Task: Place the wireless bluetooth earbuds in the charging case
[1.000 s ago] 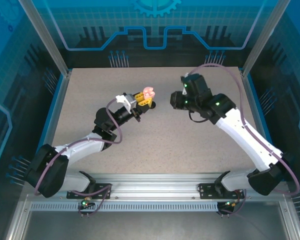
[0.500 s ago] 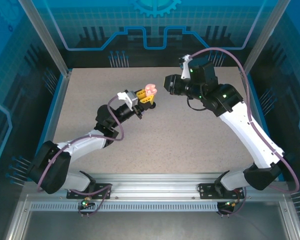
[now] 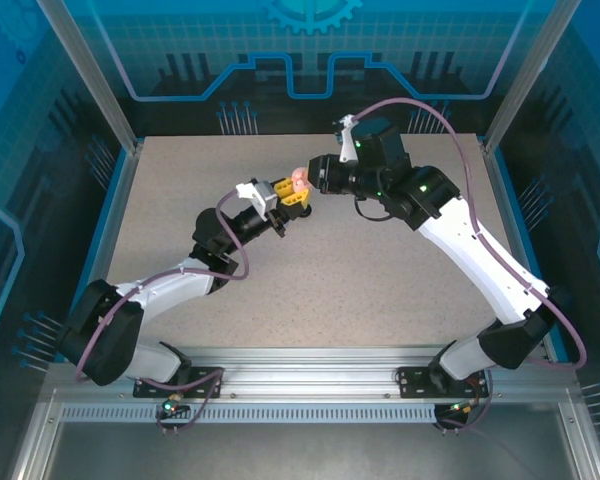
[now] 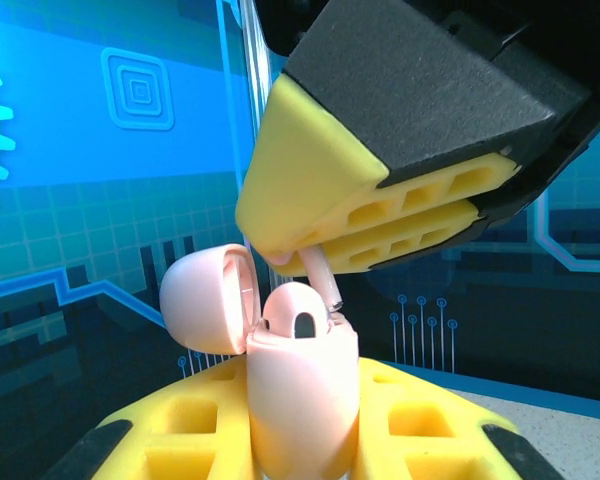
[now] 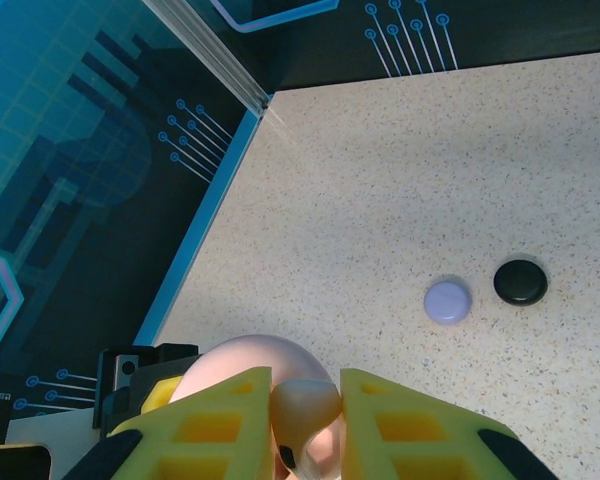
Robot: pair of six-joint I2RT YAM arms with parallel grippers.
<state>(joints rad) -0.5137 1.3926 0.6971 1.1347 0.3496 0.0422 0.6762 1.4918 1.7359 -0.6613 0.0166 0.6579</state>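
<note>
Above pink case [image 4: 302, 385] gripped in left hand [image 3: 292, 192], right hand [image 5: 305, 402] pinches bud [image 4: 321, 278], mostly hidden btwn pads [image 5: 392, 425].

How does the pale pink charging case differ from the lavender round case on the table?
The pale pink charging case has its lid swung open; the lavender round case looks closed. The pink one is held off the speckled table between the left fingers; the lavender one lies on it, untouched. The right fingers pinch a pale pink earbud just above the pink case, none above the lavender. Both are smooth and rounded.
</note>
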